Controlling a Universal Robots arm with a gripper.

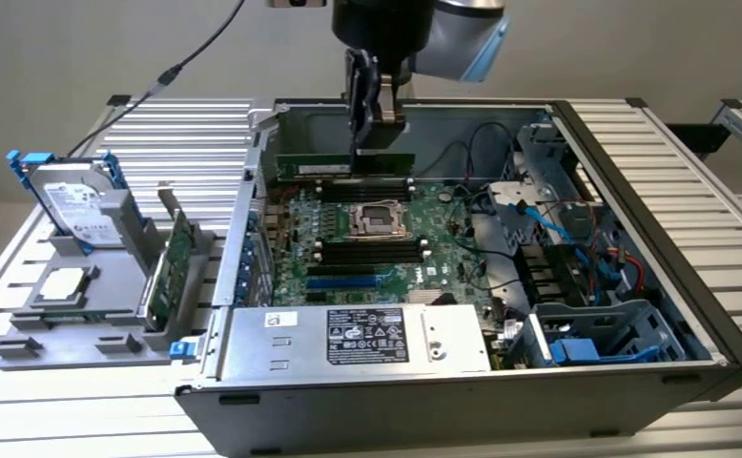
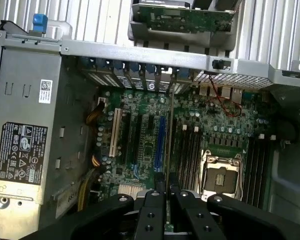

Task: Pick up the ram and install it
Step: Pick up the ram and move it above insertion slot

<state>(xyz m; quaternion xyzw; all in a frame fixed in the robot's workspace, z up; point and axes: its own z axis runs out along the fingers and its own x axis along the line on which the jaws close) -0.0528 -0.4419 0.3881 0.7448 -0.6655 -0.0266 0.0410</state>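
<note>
Ram (image 1: 322,167) hangs inside the open computer case (image 1: 676,248), pinched at its top edge by the gripper (image 1: 378,143). The jaws are nearly closed, with just the thin board between them.

In the exterior view the ram shows broadside. It is a long green stick with a small pale label, held level and upright on its long edge. It sits over the far part of the motherboard (image 1: 359,239), beyond the CPU socket (image 1: 381,218) and near the case's back wall. This view does not settle whether its lower edge meets the black memory slots (image 1: 364,250) beside the socket.

This view also takes in what stands outside the case, on the ribbed metal table (image 1: 180,143). At the exterior view's left a grey holder (image 1: 92,329) carries a hard drive (image 1: 76,205) and an upright expansion card (image 1: 168,272). The power supply (image 1: 359,334), with its dark label, fills the near side of the case.

The wrist view looks straight down the stick, so the ram (image 2: 168,130) appears there as a thin edge. It runs out from between the two black fingertips (image 2: 160,181) of the gripper (image 2: 167,180). Its line passes between the blue expansion slot (image 2: 161,145) and a bank of memory slots (image 2: 190,155). From here the slot banks on both sides of the CPU socket (image 2: 221,172) can be seen, along with a white slot (image 2: 114,132).
</note>
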